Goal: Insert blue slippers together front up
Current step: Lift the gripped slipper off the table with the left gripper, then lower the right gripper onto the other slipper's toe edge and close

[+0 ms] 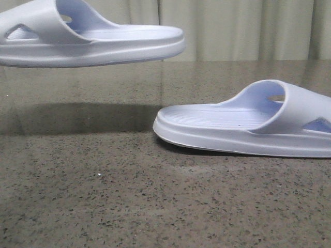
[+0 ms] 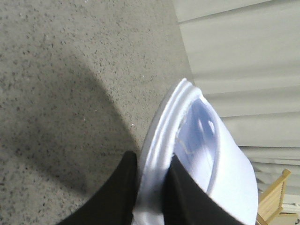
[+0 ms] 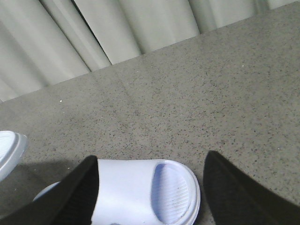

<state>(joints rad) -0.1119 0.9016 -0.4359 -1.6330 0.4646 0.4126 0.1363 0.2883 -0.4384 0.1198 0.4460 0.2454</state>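
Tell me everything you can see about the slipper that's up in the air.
The raised slipper is very pale blue moulded foam with a wide strap, a triangular side cut-out and a ribbed footbed. It hangs roughly level above the speckled table, casting a shadow, apart from the other slipper. The left claw pinches its sole edge between dark fingers.

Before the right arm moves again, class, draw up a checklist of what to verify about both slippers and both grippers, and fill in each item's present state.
1. Left gripper clamped on the raised slipper: ok, its jaws pinch the sole edge.
2. Raised slipper clear of the table: ok, a shadow lies beneath it.
3. Second slipper flat on the table, strap up: ok.
4. Right gripper open wide enough: ok, its jaws straddle the slipper.
5. Right jaws touching that slipper: cannot tell.
6. Slippers apart, nothing between them: ok.
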